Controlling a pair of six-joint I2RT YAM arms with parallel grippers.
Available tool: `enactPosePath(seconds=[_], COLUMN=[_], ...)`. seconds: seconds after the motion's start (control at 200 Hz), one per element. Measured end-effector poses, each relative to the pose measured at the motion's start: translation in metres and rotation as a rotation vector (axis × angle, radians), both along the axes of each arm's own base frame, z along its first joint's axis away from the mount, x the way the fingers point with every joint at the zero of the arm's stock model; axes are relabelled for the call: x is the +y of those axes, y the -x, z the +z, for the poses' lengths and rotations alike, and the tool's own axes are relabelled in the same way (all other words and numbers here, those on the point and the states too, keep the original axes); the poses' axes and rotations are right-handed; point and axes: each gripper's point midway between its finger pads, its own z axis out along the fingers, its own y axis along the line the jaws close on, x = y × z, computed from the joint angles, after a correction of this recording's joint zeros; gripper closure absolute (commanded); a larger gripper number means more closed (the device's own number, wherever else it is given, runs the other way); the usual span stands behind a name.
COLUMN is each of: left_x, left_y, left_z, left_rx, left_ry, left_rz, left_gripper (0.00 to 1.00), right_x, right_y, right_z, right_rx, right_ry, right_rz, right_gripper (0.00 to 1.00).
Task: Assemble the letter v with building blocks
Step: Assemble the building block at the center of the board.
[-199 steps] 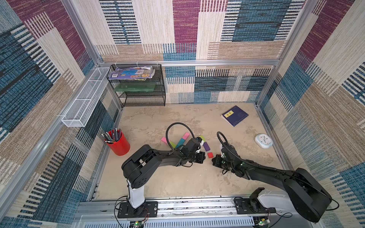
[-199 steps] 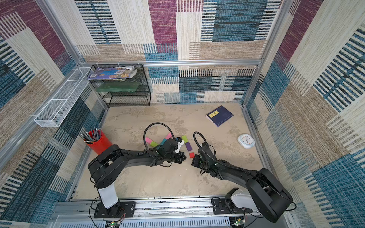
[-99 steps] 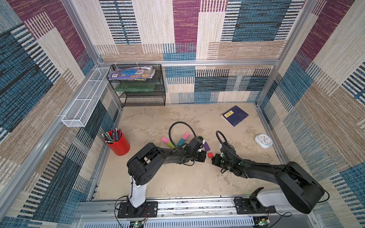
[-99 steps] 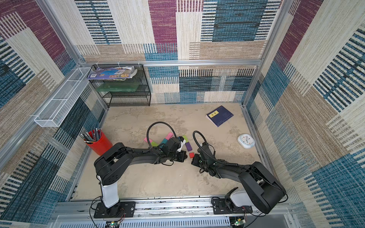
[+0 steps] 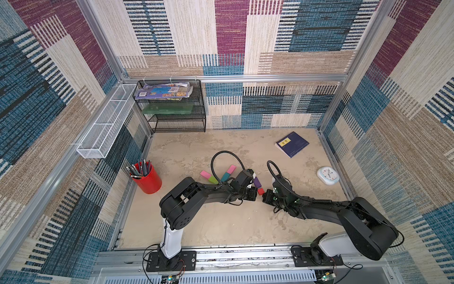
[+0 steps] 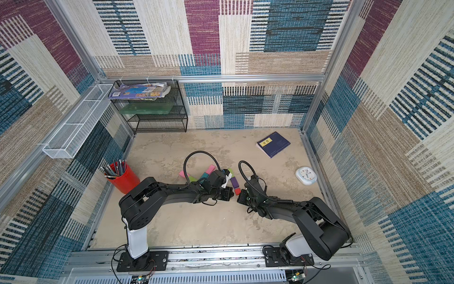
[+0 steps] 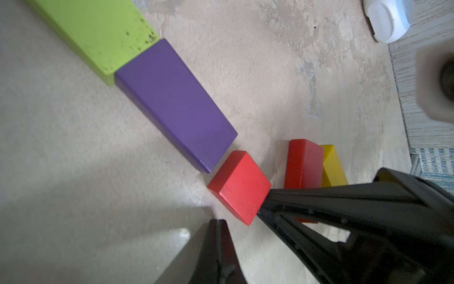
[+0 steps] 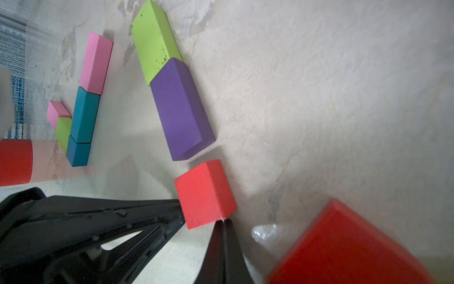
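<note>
A small red square block lies at the end of a row after a purple block and a lime green block. My left gripper is shut, its tip just beside the red square. My right gripper is shut too, touching the square's opposite corner. Further left, the letter v lies flat: pink and two teal blocks in one arm, lime and pink in the other. A loose red block and a yellow one lie behind the right gripper.
A red pencil cup stands at the left. A dark blue book and a white clock lie at the back right. A black wire rack and a white wire basket line the back left.
Both shut tips stay at the red square block. The rear links of both arms have shifted slightly. The red square has moved slightly back, closer to the purple block.
</note>
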Motion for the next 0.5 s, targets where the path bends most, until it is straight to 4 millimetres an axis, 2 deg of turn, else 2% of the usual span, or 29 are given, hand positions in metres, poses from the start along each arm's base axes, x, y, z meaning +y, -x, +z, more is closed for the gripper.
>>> enactPosePath(seconds=[0.501], left_x=[-0.0035], left_y=[-0.0048], left_z=[0.0002], left_rx=[-0.01], left_ry=[0.003], left_rz=[0.005], left_gripper=[1.0], right_x=[0.0011], right_y=[-0.0042], right_z=[-0.0007], right_rx=[-0.011], right_ry=[-0.005], right_rz=[-0.001], right_gripper=[1.0])
